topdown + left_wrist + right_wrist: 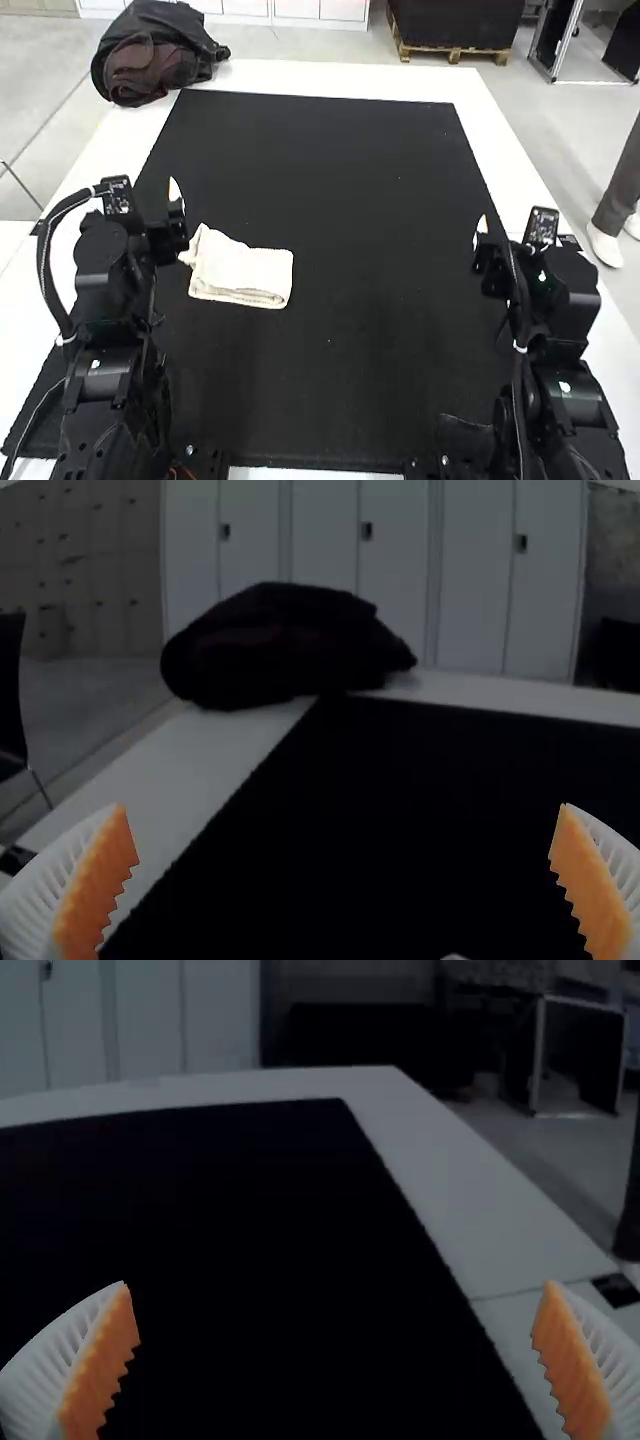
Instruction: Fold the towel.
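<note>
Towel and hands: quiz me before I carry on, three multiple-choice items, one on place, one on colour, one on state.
1. Where on the mat does the towel lie?
A) Far right corner
B) Near the left hand
C) Middle of the far edge

2. What colour are the left hand's pads?
A) Orange
B) Blue
C) Green

3. How is the right hand?
A) Shut on the towel
B) Shut on nothing
C) Open

1: B, the high view shows it just beside that hand.
2: A, the left wrist view shows orange on both fingers.
3: C, the right wrist view shows its fingers wide apart.
</note>
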Robot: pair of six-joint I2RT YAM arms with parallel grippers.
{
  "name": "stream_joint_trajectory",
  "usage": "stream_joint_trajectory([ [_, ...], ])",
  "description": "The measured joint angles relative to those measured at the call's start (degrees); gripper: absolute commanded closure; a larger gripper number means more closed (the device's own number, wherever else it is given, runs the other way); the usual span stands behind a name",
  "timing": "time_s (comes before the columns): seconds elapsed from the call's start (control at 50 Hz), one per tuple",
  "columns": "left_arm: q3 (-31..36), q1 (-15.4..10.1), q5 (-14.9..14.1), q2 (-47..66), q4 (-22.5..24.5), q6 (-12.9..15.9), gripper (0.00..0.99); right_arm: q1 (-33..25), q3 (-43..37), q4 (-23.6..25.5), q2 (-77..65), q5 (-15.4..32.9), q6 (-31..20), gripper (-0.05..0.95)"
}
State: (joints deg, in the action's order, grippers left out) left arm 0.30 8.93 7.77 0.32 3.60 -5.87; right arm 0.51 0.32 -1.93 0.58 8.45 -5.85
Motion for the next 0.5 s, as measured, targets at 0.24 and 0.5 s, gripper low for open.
stream_joint_trajectory([
  [0.24,0.0,0.0,0.0,0.0,-3.0,-0.7,0.030,0.0,0.0,0.2,0.0,0.0,0.0,-0.01],
  [0.5,0.0,0.0,0.2,0.0,-3.0,-1.0,0.030,0.0,0.0,0.1,0.0,0.0,0.6,-0.01],
])
